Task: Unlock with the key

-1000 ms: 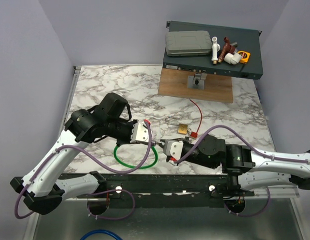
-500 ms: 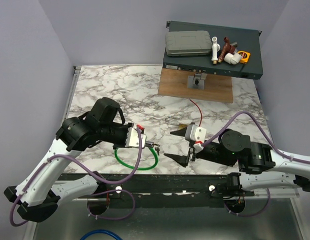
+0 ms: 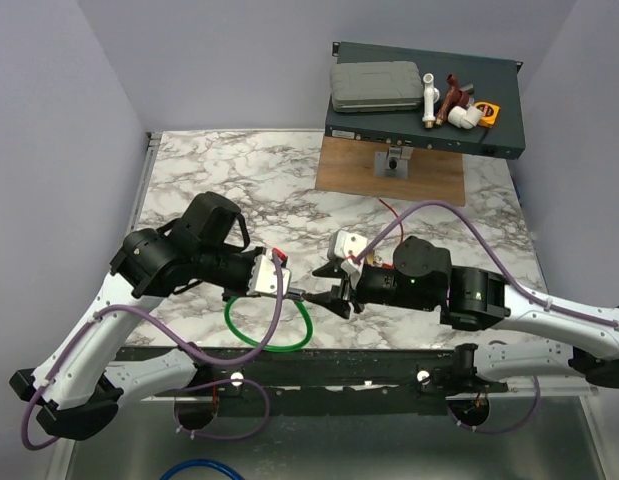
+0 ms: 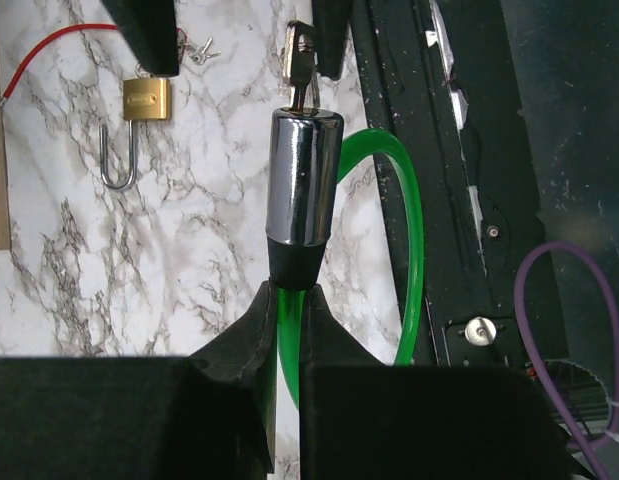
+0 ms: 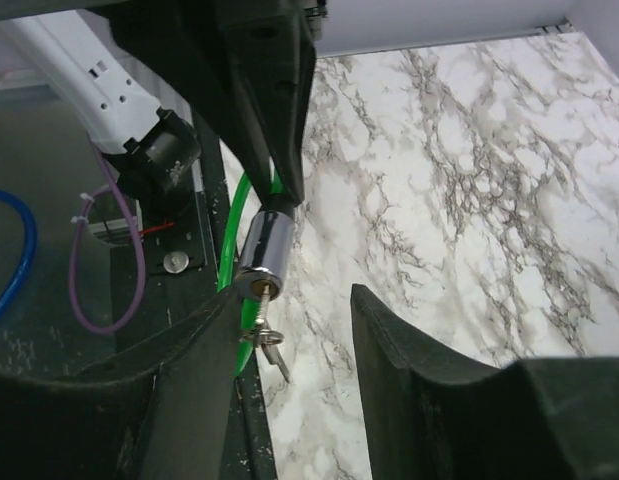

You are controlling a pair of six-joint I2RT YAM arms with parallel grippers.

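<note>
The left gripper [image 4: 287, 300] is pinched on the neck of the green cable lock [image 4: 414, 250], presenting its chrome barrel [image 4: 304, 180] at the near edge of the table [image 3: 209, 170], with the key [image 5: 261, 300] seated in the barrel's end. The right gripper [image 5: 297, 300] stands spread astride the key (a spare [image 5: 274, 355] dangles below). It should centre itself, close flat on the key's head, then twist about the barrel's axis.

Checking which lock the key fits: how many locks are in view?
2. A brass padlock lies on the marble table; a green cable lock is held in the left gripper, a key in its chrome end. Others may be hidden.
</note>
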